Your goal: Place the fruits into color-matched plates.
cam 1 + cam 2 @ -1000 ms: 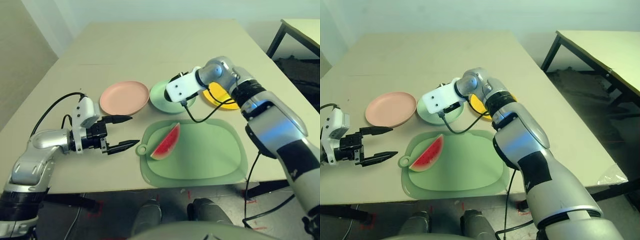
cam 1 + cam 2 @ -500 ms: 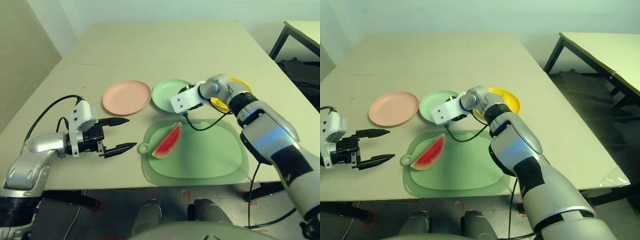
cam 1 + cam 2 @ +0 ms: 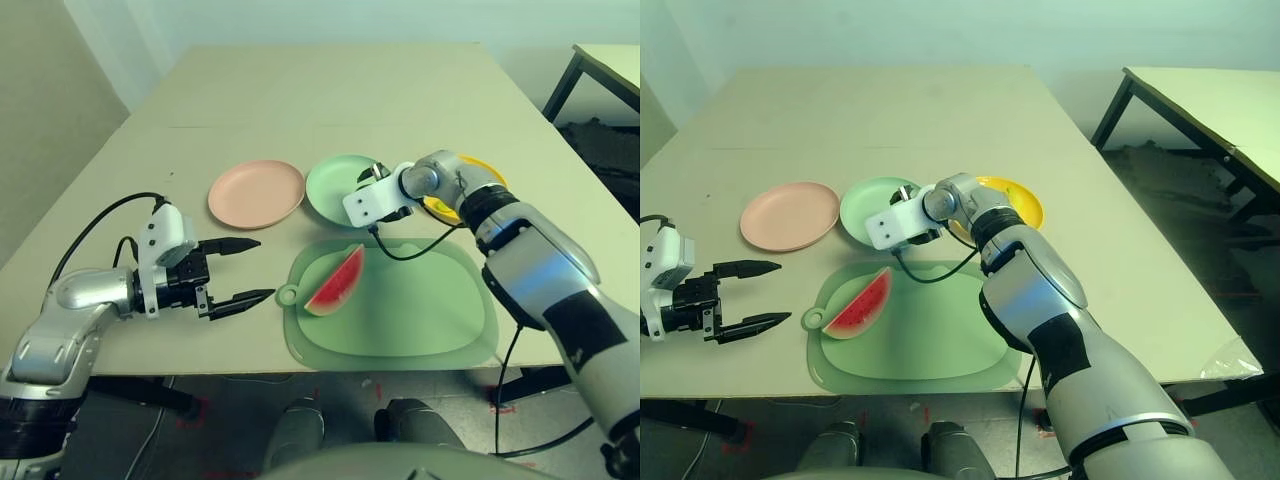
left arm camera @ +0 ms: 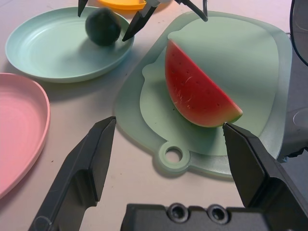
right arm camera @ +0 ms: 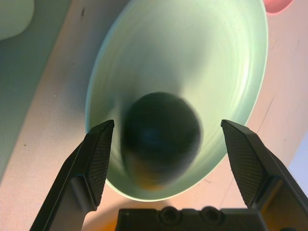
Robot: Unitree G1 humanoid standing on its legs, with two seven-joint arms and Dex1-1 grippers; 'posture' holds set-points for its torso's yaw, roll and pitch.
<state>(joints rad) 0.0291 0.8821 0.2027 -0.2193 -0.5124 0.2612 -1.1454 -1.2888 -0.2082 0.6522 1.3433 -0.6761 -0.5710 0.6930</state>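
A red watermelon wedge (image 3: pixel 335 283) lies on its side at the left end of the green cutting mat (image 3: pixel 430 305). My left gripper (image 3: pixel 262 268) hovers open just left of the mat, its fingers pointing at the wedge (image 4: pixel 197 91). The dark green avocado (image 4: pixel 102 26) sits in the mint green plate (image 3: pixel 330 190). My right gripper (image 5: pixel 167 125) is open over that plate, with a finger on each side of the avocado (image 5: pixel 161 132) and not touching it. The pink plate (image 3: pixel 256 193) is bare. My right arm covers most of the yellow plate (image 3: pixel 1025 205).
A black cable (image 3: pixel 415 250) from my right wrist droops onto the far edge of the mat. The three plates form a row behind the mat. Another table (image 3: pixel 1210 100) stands off to the right. Bare tabletop stretches beyond the plates.
My right gripper has come down over the green plate and opened, letting go of the avocado. The left arm has kept still.
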